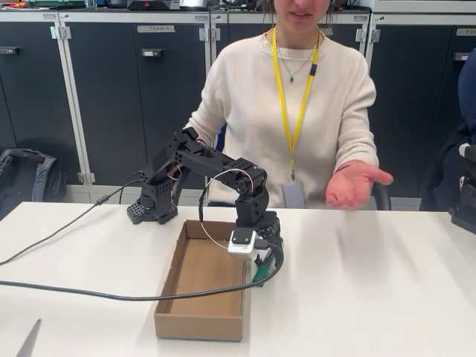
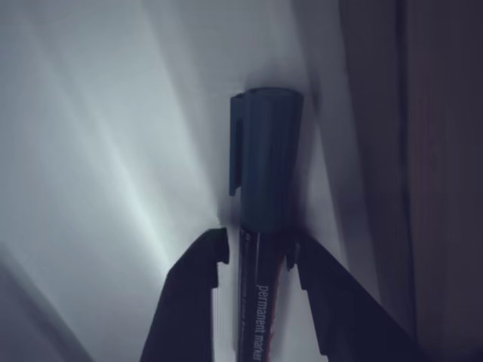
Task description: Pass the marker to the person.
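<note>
White table [image 1: 387,297] in the fixed view, with dark cabinets [image 1: 134,97] behind it. The person [image 1: 294,111] sits behind the table, one hand [image 1: 355,184] held out palm up above the far edge, to the right of the arm [image 1: 208,175]. The black arm reaches forward and down from its base [image 1: 152,208] left of centre. An open cardboard tray [image 1: 175,279] lies on the table, one short end toward the camera. A black cable [image 1: 89,291] runs across the table from the left. The gripper [image 2: 256,253] hangs at the tray's right wall, jaws closing on the marker [image 2: 260,226]: in the wrist view the fingers [image 2: 200,271] are around the dark barrel just below the teal cap [image 2: 266,151], which points away from the camera over the white surface.
</note>
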You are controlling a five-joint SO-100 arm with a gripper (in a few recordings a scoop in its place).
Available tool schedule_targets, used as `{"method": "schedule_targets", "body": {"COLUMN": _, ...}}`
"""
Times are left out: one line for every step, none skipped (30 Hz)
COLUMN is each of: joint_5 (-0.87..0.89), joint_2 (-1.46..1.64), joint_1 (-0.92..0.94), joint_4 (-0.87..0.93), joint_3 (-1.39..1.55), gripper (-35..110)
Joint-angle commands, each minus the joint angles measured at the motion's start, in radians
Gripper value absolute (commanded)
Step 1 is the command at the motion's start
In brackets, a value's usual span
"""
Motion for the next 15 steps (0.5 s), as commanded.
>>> {"method": "schedule_targets", "body": {"joint_5": -0.017, "joint_2": -0.009, "joint_1": 0.017, "joint_4": -0.028, "joint_3": -0.009, "gripper": -3}}
{"method": "schedule_targets", "body": {"joint_5": -0.018, "joint_2": -0.009, "joint_1": 0.015, "joint_4": -0.032, "joint_3": -0.003, "gripper": -5}}
{"method": "schedule_targets", "body": {"joint_5": -0.020, "joint_2": -0.009, "joint_1": 0.015, "joint_4": -0.037, "joint_3": 0.005, "gripper": -5}}
{"method": "schedule_targets", "body": {"joint_5": -0.012, "joint_2": -0.006, "joint_1": 0.015, "joint_4": -0.038, "joint_3": 0.012, "gripper": -5}}
{"method": "schedule_targets", "body": {"joint_5": 0.002, "joint_2": -0.005, "joint_1": 0.017, "joint_4": -0.041, "joint_3": 0.017, "gripper": -5}}
{"method": "schedule_targets", "body": {"joint_5": 0.017, "joint_2": -0.003, "joint_1": 0.020, "joint_4": -0.048, "joint_3": 0.018, "gripper": -5}}
{"method": "schedule_targets", "body": {"joint_5": 0.021, "joint_2": -0.002, "joint_1": 0.025, "joint_4": -0.052, "joint_3": 0.015, "gripper": -5}}
{"method": "schedule_targets", "body": {"joint_5": 0.023, "joint_2": 0.002, "joint_1": 0.028, "joint_4": -0.055, "joint_3": 0.008, "gripper": -5}}
{"method": "schedule_targets", "body": {"joint_5": 0.021, "joint_2": 0.012, "joint_1": 0.031, "joint_4": -0.063, "joint_3": 0.002, "gripper": -5}}
{"method": "schedule_targets", "body": {"joint_5": 0.017, "joint_2": 0.031, "joint_1": 0.034, "joint_4": -0.080, "joint_3": 0.000, "gripper": -5}}
{"method": "schedule_targets", "body": {"joint_5": 0.012, "joint_2": 0.057, "joint_1": 0.040, "joint_4": -0.103, "joint_3": 0.000, "gripper": -5}}
{"method": "schedule_targets", "body": {"joint_5": 0.005, "joint_2": 0.091, "joint_1": 0.046, "joint_4": -0.129, "joint_3": 0.006, "gripper": -5}}
{"method": "schedule_targets", "body": {"joint_5": -0.005, "joint_2": 0.124, "joint_1": 0.052, "joint_4": -0.153, "joint_3": 0.008, "gripper": -5}}
{"method": "schedule_targets", "body": {"joint_5": -0.020, "joint_2": 0.161, "joint_1": 0.055, "joint_4": -0.175, "joint_3": 0.009, "gripper": -5}}
{"method": "schedule_targets", "body": {"joint_5": -0.035, "joint_2": 0.195, "joint_1": 0.060, "joint_4": -0.192, "joint_3": 0.003, "gripper": -5}}
